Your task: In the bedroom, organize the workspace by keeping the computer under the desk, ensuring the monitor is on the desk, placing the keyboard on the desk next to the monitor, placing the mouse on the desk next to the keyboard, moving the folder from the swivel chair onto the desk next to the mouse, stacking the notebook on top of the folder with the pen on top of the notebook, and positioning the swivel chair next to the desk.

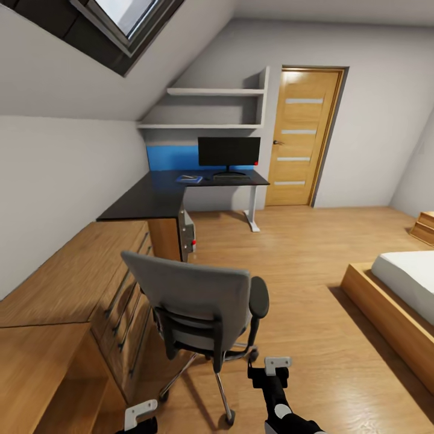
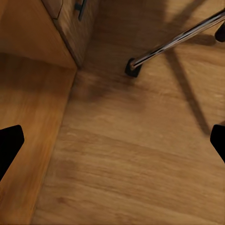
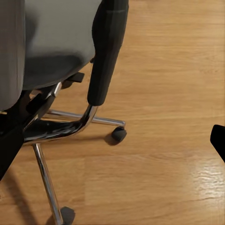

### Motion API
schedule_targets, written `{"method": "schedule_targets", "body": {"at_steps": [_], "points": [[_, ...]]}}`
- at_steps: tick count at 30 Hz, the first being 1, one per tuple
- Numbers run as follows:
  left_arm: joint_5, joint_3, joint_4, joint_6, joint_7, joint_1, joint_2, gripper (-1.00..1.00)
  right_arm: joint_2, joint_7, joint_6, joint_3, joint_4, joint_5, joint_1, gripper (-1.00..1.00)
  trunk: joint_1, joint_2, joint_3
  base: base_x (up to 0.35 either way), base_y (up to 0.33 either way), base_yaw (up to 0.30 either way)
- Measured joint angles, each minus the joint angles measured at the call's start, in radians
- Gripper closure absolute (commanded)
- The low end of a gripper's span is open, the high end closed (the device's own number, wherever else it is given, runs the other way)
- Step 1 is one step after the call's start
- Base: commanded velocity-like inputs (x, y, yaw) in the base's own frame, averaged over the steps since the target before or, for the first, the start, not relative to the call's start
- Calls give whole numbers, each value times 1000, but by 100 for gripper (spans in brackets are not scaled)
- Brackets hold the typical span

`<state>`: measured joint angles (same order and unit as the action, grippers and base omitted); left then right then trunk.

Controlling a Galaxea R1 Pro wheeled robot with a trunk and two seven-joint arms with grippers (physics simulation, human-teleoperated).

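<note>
The grey swivel chair (image 1: pixel 199 301) stands with its back to me, just ahead of both grippers. My right gripper (image 1: pixel 269 377) is open beside the chair's black armrest (image 3: pixel 108 51) and chrome base (image 3: pixel 70 126). My left gripper (image 1: pixel 140 416) hangs open over the floor near one caster (image 2: pixel 132 69). Far off, the black desk (image 1: pixel 144 202) carries the monitor (image 1: pixel 229 152), the keyboard (image 1: pixel 231 178) in front of it and the blue folder (image 1: pixel 188 179) with something pale on top. Notebook, pen and mouse are too small to make out. The computer (image 1: pixel 188 232) stands under the desk.
A long wooden dresser (image 1: pixel 72 289) runs along the left wall up to the desk. A bed (image 1: pixel 398 289) on a wooden frame lies at the right. A wooden door (image 1: pixel 304 137) is beyond the desk. Open floor (image 1: pixel 289 265) stretches between chair, desk and bed.
</note>
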<state>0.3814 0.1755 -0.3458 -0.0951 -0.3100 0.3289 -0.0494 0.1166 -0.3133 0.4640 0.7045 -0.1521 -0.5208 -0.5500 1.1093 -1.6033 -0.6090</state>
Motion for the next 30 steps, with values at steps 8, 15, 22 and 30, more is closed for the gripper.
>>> {"method": "schedule_targets", "body": {"at_steps": [8,15,22,30], "points": [[0,0,0,0,0,0,0,-100,0,0,0,0,0,0,0,-100,31,-56,-25,0,0,97],[0,0,0,0,0,0,0,-100,0,0,0,0,0,0,0,-100,58,-105,-47,0,0,129],[0,0,0,0,0,0,0,-100,0,0,0,0,0,0,0,-100,84,-154,-69,0,0,37],[-1,0,0,0,0,0,0,-100,0,0,0,1,0,0,0,-100,115,-210,-94,0,0,24]]}}
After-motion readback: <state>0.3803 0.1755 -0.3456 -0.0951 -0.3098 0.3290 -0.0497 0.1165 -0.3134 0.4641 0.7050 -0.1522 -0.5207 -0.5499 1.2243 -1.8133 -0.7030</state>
